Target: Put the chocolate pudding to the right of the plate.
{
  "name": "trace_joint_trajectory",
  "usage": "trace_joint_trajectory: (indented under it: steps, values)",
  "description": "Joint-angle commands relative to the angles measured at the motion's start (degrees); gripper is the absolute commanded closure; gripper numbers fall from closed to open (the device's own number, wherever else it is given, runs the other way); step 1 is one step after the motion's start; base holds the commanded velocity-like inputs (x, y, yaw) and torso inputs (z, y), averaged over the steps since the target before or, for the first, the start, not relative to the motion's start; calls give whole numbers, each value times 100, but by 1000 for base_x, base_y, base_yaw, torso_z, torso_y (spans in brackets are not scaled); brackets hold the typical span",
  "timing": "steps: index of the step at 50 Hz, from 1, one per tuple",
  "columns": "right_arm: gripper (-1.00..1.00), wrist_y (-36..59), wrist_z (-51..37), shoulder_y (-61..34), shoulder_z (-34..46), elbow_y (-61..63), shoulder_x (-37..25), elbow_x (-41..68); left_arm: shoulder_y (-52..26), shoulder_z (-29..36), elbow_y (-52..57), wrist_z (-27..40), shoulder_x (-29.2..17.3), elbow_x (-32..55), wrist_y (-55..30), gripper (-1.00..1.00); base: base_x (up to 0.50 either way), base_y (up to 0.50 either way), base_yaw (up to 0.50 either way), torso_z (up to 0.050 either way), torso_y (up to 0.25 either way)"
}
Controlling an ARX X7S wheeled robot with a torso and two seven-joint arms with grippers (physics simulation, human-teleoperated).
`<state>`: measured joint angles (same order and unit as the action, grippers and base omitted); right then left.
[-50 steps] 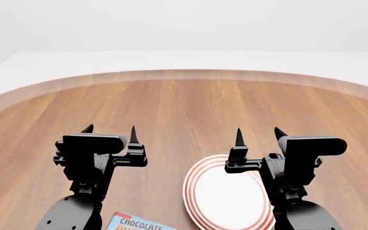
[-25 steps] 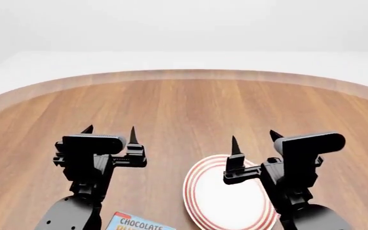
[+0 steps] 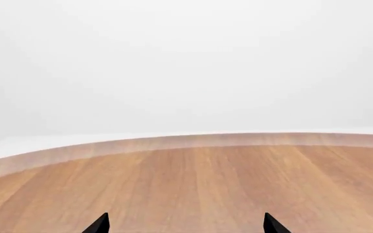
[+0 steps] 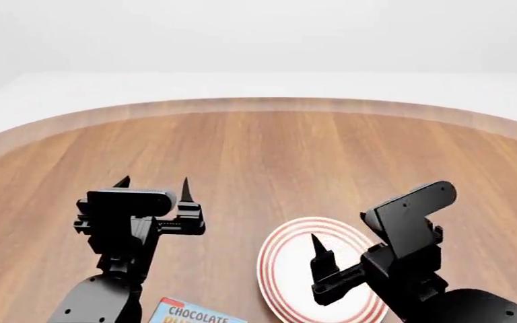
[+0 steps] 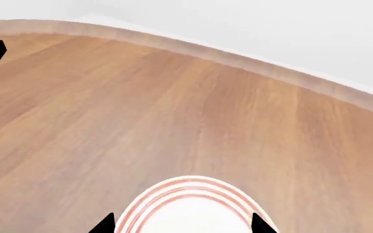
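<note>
Right pincer has swung back and tilted over the plate since a second ago — spread, empty. Left pincer has stayed still — also spread, empty. Chocolate pudding sits near-left on the surface — approach stage; next, reach the plate.

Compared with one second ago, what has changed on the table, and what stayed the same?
The right gripper tilted and drew back toward the robot, now hanging open over the plate. It took hold of nothing. The left gripper, the plate and the chocolate pudding stayed where they were.
</note>
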<state>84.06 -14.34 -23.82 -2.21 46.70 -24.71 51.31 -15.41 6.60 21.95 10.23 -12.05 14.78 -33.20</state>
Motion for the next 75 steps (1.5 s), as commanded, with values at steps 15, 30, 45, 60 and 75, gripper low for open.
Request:
trace_joint_trajectory:
  steps: [15, 30, 45, 60, 75]
  values:
    - [-100, 243, -2388, -1977, 1509, -1300, -1592, 4343, -39, 56, -14, 76, -61, 54, -27, -100, 0, 0, 0, 0, 0]
    - [-100, 34, -2655, -2663, 1895, -1483, -1820, 5234, -40, 64, -48, 113, -95, 93, -14, -100, 0, 0, 0, 0, 0]
    - [-100, -127, -2372, -2807, 2271, -1459, -1599, 5812, -71, 99, -66, 150, -113, 121, -16, -100, 0, 0, 0, 0, 0]
    - [-100, -48, -2072, -2653, 2673, -1220, -1255, 5662, -86, 148, -101, 181, -122, 147, 12, -100, 0, 0, 0, 0, 0]
    - [-100, 149, -1225, -2794, 2970, -1504, -780, 4706, -96, 193, -132, 202, -143, 172, 45, -100, 0, 0, 0, 0, 0]
